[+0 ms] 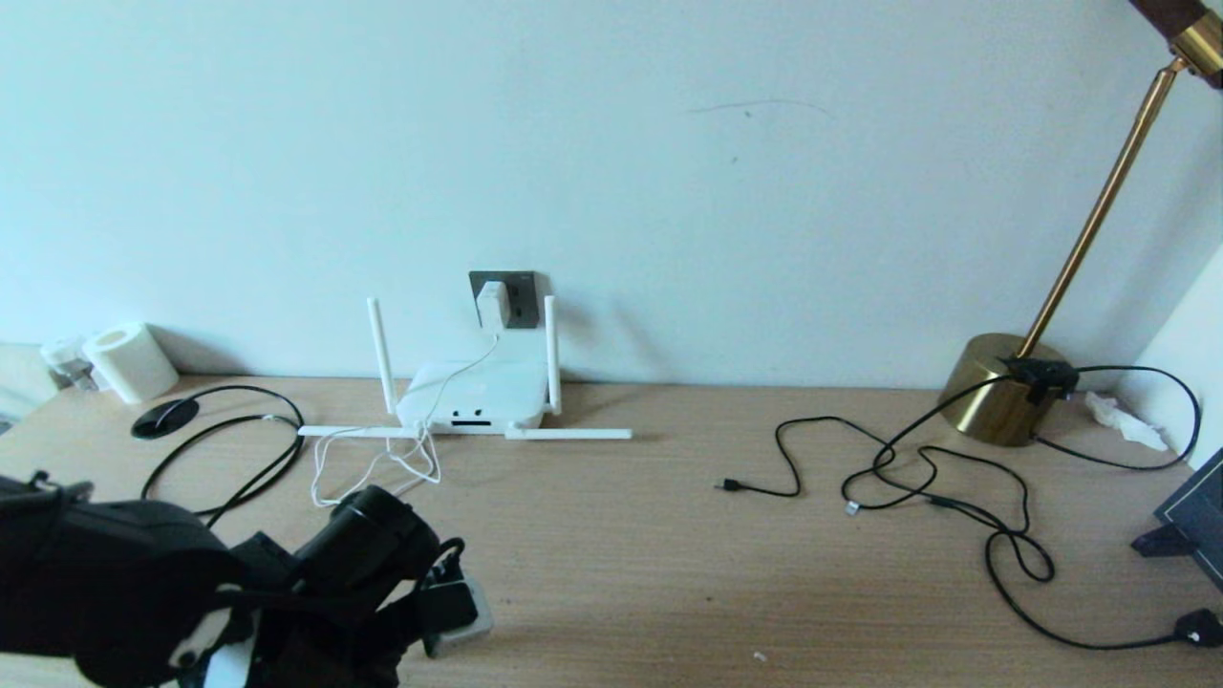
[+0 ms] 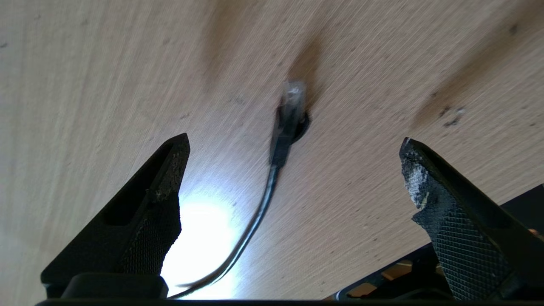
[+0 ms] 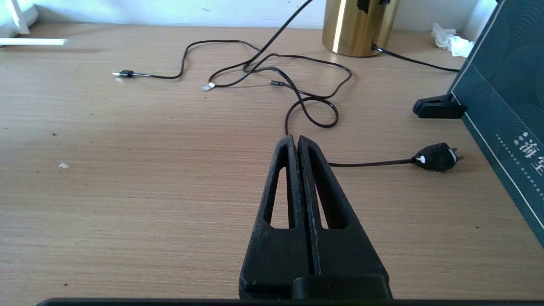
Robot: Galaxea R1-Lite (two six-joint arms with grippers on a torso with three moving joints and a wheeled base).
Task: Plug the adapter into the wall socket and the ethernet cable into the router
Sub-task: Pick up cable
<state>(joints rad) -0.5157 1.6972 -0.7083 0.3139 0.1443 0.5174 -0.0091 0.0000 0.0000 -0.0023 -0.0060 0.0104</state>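
Note:
The white adapter (image 1: 492,304) sits plugged into the dark grey wall socket (image 1: 516,287), and its thin white cord (image 1: 382,468) runs down past the router (image 1: 473,394). The router lies flat against the wall with its antennas spread. In the left wrist view the ethernet cable (image 2: 259,208) lies on the desk, its clear-tipped plug (image 2: 292,100) just beyond my left gripper (image 2: 295,138). That gripper is open, its fingers wide on either side of the cable and touching nothing. My right gripper (image 3: 294,138) is shut and empty above the bare desk at the right.
A brass lamp base (image 1: 998,387) stands at the back right with thin black cables (image 1: 955,478) trailing from it, ending in small plugs (image 1: 731,485). A black mains plug (image 1: 1199,626), a dark blue board (image 1: 1194,516), a paper roll (image 1: 129,361) and a desk grommet (image 1: 164,419) lie around.

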